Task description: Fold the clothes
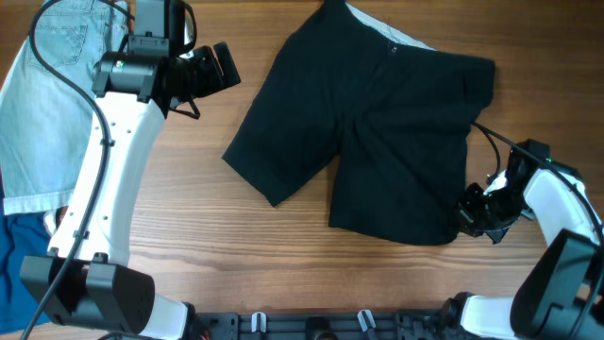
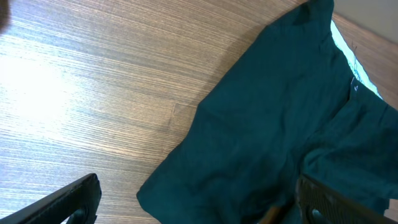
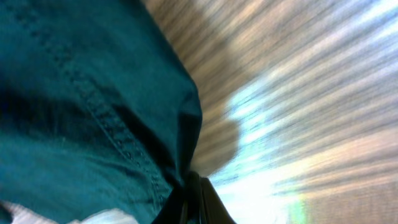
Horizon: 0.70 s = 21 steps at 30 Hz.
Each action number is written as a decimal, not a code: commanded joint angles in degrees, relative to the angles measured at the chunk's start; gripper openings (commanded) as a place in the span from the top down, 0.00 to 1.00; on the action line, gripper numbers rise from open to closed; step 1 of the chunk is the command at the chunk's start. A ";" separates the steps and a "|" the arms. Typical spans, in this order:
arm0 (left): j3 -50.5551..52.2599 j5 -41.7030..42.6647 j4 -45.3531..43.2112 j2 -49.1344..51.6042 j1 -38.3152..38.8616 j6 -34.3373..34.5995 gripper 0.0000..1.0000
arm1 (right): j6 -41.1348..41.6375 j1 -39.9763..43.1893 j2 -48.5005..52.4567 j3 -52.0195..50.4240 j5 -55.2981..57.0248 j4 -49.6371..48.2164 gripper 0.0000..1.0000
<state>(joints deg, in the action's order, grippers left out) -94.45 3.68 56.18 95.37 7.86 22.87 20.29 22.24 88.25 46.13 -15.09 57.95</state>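
The black shorts (image 1: 377, 132) lie spread flat in the middle of the wooden table, waistband with its pale lining at the far edge. My left gripper (image 1: 209, 74) is open and empty, raised to the left of the shorts' left leg. In the left wrist view the shorts (image 2: 280, 124) look dark teal and lie ahead between the spread fingers. My right gripper (image 1: 475, 215) is shut on the hem corner of the shorts' right leg at the lower right. The right wrist view shows the stitched hem (image 3: 93, 112) pinched at the closed fingers (image 3: 194, 202).
Light-blue denim shorts (image 1: 42, 104) lie at the far left under my left arm. A bright blue garment (image 1: 19, 264) sits at the lower left edge. A black cable runs by my right arm near the shorts.
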 commanded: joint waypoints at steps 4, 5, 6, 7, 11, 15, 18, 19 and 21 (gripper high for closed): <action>-0.17 -0.13 -0.09 0.44 -0.26 0.11 0.00 | -6.23 0.07 -8.04 -0.07 -9.55 4.28 0.89; -0.17 -0.13 -0.09 0.44 -0.26 0.11 0.00 | -6.95 0.07 -9.79 -0.02 -10.34 4.57 0.77; -0.17 -0.13 -0.07 0.44 -0.26 0.11 0.00 | -7.32 0.07 -11.80 0.15 -10.71 4.94 0.65; -0.17 -0.13 -0.09 0.44 -0.26 0.11 0.00 | -7.48 0.07 -13.42 0.50 -10.73 5.20 0.53; -0.17 -0.13 -0.04 0.44 -0.26 0.11 0.00 | -6.71 0.07 -19.28 5.07 -8.66 7.41 0.12; -0.17 -0.13 -0.02 0.44 -0.26 0.11 0.00 | -6.21 0.07 -19.37 11.04 -5.68 4.87 0.03; -0.17 -0.13 -0.07 0.44 -0.26 0.11 0.00 | -6.21 0.07 -16.33 14.34 -4.09 -4.28 0.01; -0.17 -0.13 -0.13 0.44 -0.26 0.11 0.00 | -6.43 0.07 -14.64 14.95 -3.91 -8.11 0.00; -0.17 -0.15 -0.42 0.44 -0.26 0.09 0.00 | -6.91 0.07 -8.63 16.83 -3.96 -16.02 0.01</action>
<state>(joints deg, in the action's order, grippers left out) -94.45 3.68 56.10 95.37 7.86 22.87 13.98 22.24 72.38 59.81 -20.60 48.42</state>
